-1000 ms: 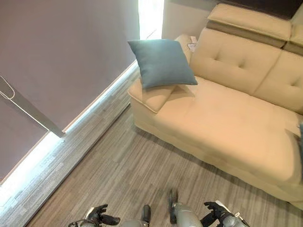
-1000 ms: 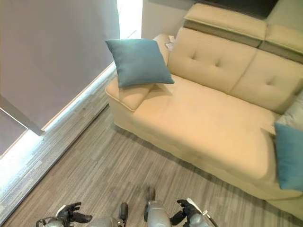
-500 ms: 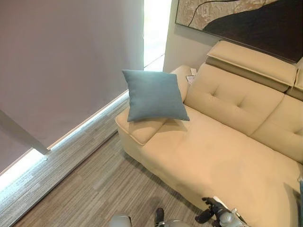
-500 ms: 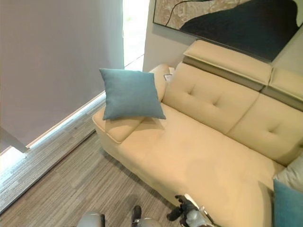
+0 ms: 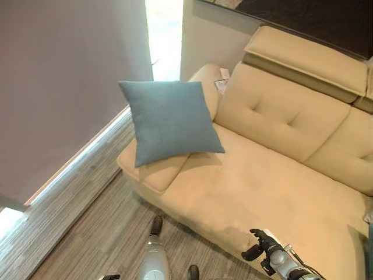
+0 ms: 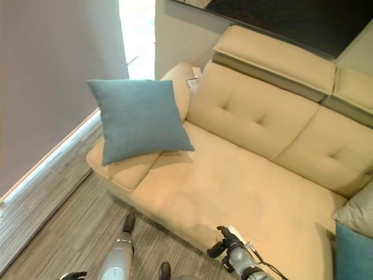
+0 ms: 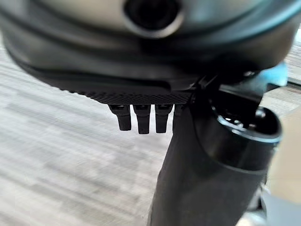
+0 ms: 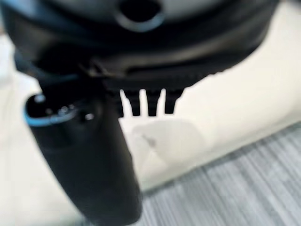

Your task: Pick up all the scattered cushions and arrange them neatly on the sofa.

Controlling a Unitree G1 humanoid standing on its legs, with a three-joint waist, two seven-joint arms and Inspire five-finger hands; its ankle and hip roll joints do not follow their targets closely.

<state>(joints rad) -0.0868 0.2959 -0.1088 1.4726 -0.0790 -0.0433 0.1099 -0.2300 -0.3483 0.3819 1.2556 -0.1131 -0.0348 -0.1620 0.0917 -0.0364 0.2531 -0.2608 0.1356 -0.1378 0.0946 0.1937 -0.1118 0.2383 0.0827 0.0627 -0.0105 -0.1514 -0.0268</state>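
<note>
Right hand [image 5: 260, 249], fingers loosely curled and empty, over front edge of sofa [image 5: 280, 192]; left hand [image 7: 141, 115], fingers seemingly relaxed, above floor [image 5: 87, 233]. Blue cushion [image 5: 169, 119] lying across top of armrest [image 5: 201, 79], well apart from both hands.

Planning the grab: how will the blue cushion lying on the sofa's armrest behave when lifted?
The blue cushion looks plump and soft, so it will probably be light and dent under fingers. It lies across the top of the armrest, so a nudge may topple it onto the seat. Its woven fabric likely isn't slippery.
</note>
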